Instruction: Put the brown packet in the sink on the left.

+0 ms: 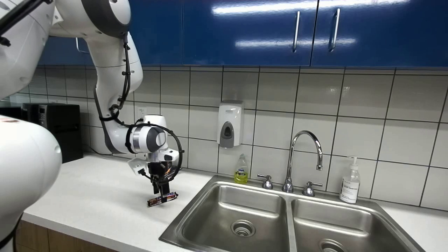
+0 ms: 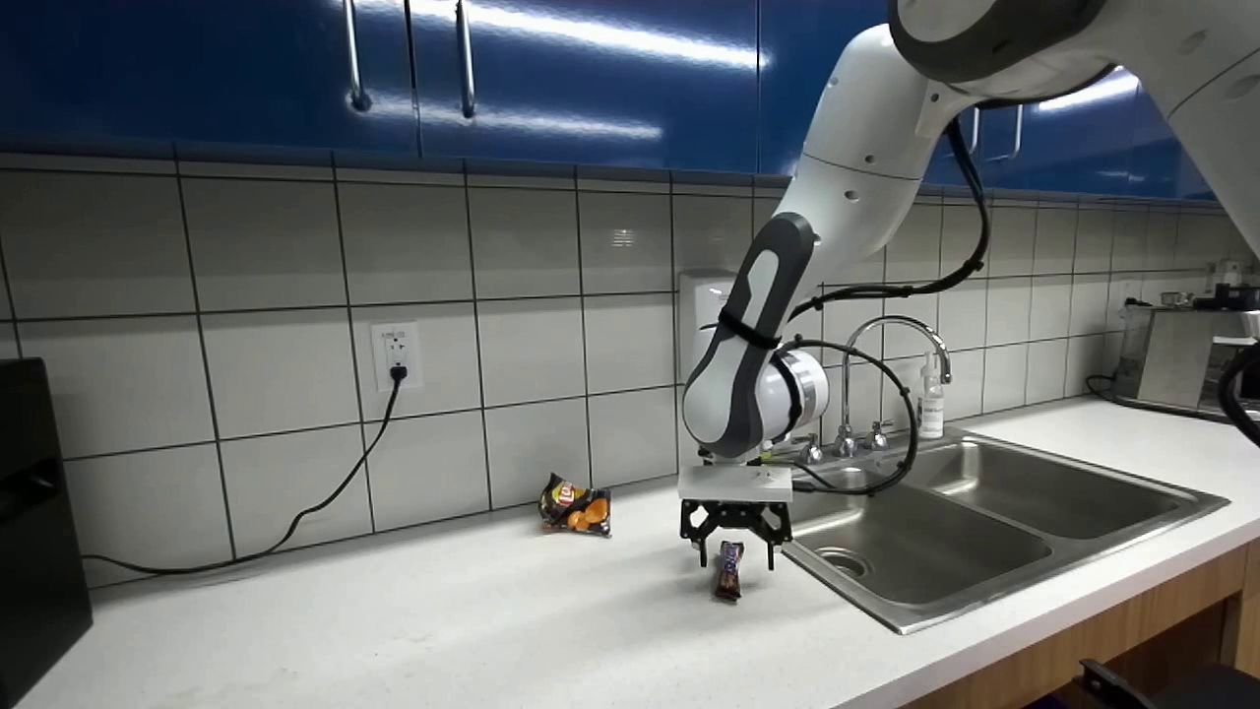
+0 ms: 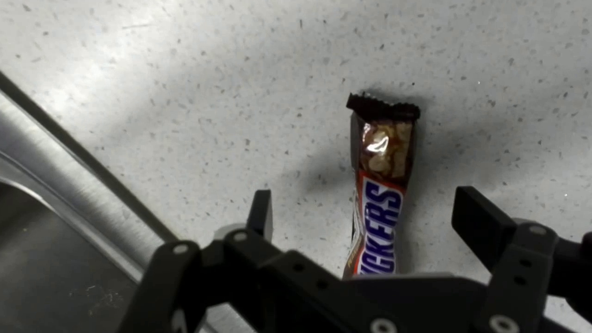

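Snickers bar (image 3: pixel 380 194), brown-wrapped, ungripped, lying on the speckled surface (image 3: pixel 208 115) beside the left sink basin (image 1: pixel 249 201), hand (image 2: pixel 737 562) spread wide astride it; likely hazard: sitting apparently off-centre, it could twist or slide if the hand's nearer side touches first.

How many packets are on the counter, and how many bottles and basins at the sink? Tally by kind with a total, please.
Packets: 2 (Snickers, black packet)
Bottles: 2 (yellow bottle, pump bottle)
Basins: 2 (left basin, right basin)
Total: 6
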Motion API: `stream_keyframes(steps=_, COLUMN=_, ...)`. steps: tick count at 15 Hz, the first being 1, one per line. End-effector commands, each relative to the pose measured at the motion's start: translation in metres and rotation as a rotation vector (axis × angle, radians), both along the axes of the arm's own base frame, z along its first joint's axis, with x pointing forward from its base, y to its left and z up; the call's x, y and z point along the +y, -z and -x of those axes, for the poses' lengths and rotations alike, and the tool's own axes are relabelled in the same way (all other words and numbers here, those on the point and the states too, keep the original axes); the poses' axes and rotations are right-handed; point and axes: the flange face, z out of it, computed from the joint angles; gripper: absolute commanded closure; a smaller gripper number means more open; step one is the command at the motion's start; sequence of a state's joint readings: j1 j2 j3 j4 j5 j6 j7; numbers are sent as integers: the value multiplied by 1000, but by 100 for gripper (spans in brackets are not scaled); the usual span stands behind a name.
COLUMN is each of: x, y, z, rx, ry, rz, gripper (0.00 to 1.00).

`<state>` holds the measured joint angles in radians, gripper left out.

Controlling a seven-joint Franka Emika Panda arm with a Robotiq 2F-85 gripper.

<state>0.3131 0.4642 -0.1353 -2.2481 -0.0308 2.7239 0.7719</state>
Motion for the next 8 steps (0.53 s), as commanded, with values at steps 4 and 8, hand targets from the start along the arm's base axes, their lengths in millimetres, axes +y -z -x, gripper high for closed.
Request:
stream_keyframes(steps=4, x=-5, y=5, z=-12, rx=-2, ry=19, rz=20, gripper=0)
stream_keyframes(steps=8, x=-7, y=7, z=-15, rx=0, ry=21, rz=22, gripper=0)
